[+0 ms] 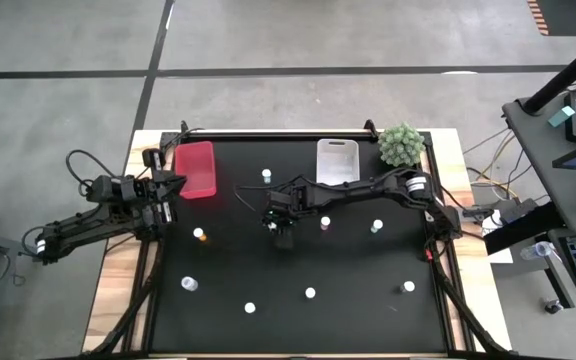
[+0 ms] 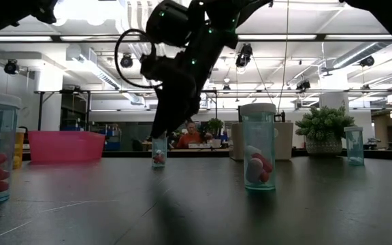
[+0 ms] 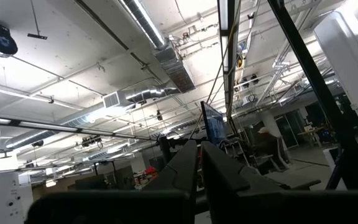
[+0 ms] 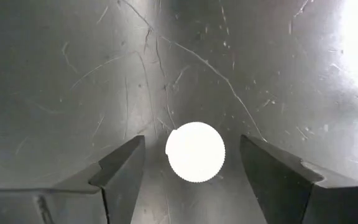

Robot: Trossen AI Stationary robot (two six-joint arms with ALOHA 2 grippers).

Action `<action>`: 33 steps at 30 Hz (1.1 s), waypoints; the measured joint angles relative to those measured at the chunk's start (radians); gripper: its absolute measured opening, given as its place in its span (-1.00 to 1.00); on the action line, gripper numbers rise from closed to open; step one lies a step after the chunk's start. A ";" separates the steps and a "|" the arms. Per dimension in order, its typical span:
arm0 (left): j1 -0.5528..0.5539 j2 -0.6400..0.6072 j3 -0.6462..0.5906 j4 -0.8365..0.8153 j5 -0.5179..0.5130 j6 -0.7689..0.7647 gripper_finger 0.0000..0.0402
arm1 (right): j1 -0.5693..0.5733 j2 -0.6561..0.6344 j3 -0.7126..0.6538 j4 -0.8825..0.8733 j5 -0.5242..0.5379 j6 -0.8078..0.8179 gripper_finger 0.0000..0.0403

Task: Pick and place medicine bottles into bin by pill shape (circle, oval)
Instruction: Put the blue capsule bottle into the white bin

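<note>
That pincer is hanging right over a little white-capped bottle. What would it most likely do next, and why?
Probably drop straight down and close on it. The right pincer is open, its fingers either side of the bottle's white cap without touching, so it looks lined up. The bottle stands upright on the table, not yet held.

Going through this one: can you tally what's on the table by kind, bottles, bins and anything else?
Bottles: 9, counting the one under the right gripper
Bins: 2, a red bin and a white bin
Plant ball: 1
Total: 12
</note>
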 joint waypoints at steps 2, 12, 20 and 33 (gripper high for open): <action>0.000 0.000 0.000 0.000 0.000 0.000 -0.97 | 0.000 0.009 0.000 0.000 0.000 -0.003 0.22; 0.000 0.000 0.000 0.000 0.000 0.000 -0.97 | 0.000 0.010 0.000 0.003 0.000 -0.004 0.00; 0.000 0.000 0.000 0.000 0.000 0.000 -0.97 | 0.000 0.010 -0.001 0.004 0.000 -0.004 -0.28; 0.000 0.000 0.000 0.000 0.000 0.000 -0.97 | 0.000 0.005 0.008 -0.002 0.000 -0.006 -0.39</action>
